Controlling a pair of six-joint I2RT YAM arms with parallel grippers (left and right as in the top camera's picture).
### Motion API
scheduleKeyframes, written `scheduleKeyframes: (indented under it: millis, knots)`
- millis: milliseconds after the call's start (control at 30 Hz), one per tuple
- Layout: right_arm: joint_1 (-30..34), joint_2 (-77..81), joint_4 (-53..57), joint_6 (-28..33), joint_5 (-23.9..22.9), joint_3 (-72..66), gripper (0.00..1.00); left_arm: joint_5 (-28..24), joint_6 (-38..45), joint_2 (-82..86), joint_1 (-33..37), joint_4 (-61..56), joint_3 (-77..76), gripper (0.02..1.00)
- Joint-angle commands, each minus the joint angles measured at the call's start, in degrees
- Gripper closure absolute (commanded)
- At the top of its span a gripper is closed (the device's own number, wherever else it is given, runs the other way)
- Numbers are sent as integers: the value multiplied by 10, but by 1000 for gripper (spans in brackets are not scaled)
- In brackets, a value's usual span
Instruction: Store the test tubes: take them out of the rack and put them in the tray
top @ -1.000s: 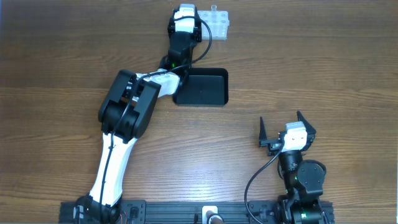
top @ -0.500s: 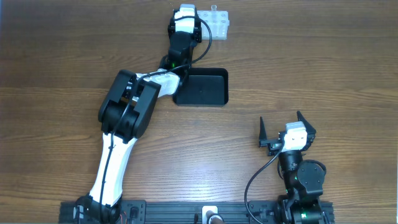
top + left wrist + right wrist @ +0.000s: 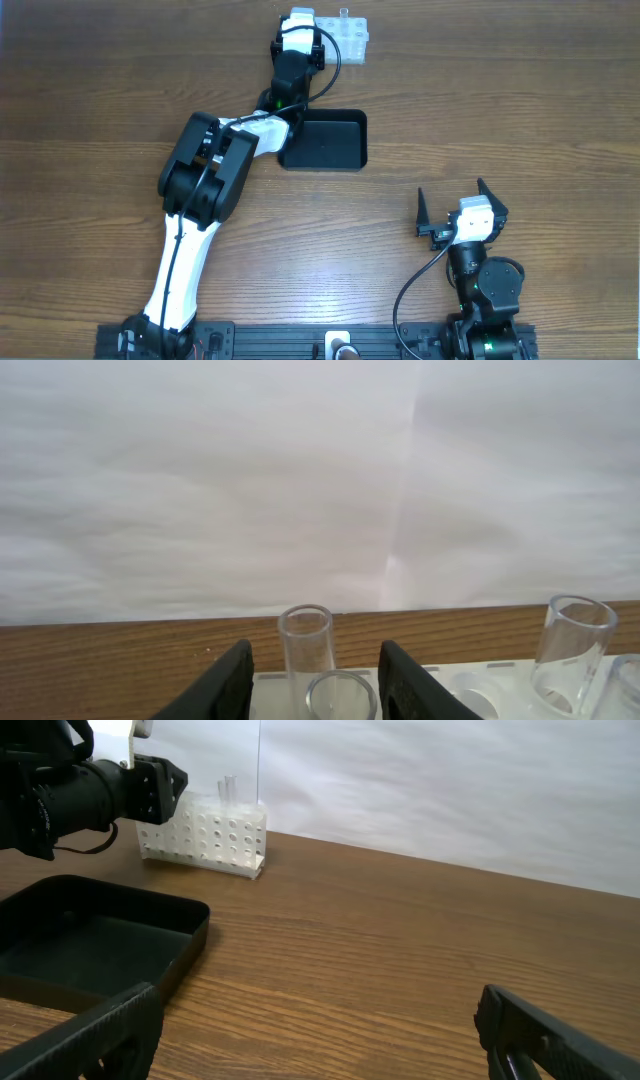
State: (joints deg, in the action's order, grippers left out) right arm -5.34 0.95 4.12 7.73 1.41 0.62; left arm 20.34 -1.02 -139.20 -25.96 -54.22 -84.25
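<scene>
Standing between left jaws: test tube (image 3: 305, 643) in rack (image 3: 508, 671).

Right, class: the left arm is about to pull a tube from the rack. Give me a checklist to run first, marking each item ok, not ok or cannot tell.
1. Left gripper open, with a test tube between its fingers: ok.
2. That tube upright in the rack: ok.
3. Neighbouring tube apart from the fingers: ok.
4. Fingers low enough on the tube for a firm grip: cannot tell.
5. Tray has bare floor to take tubes: ok.
6. Right gripper open and well away from the tray and rack: ok.
</scene>
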Motion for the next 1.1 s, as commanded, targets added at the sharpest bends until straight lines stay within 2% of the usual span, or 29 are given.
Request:
scheduleKeyframes:
  millis: [33, 667, 933, 1100]
  knots:
    - [-3, -2, 2, 3, 3, -3, 9, -8, 9, -15, -1, -1, -13, 625]
    - [-3, -2, 2, 3, 3, -3, 9, -8, 21, -15, -2, 0, -13, 781]
    - [-3, -2, 2, 2, 3, -3, 9, -8, 21, -15, -1, 0, -13, 790]
    - [-3, -2, 2, 3, 3, -3, 9, -8, 21, -15, -2, 0, -13, 838]
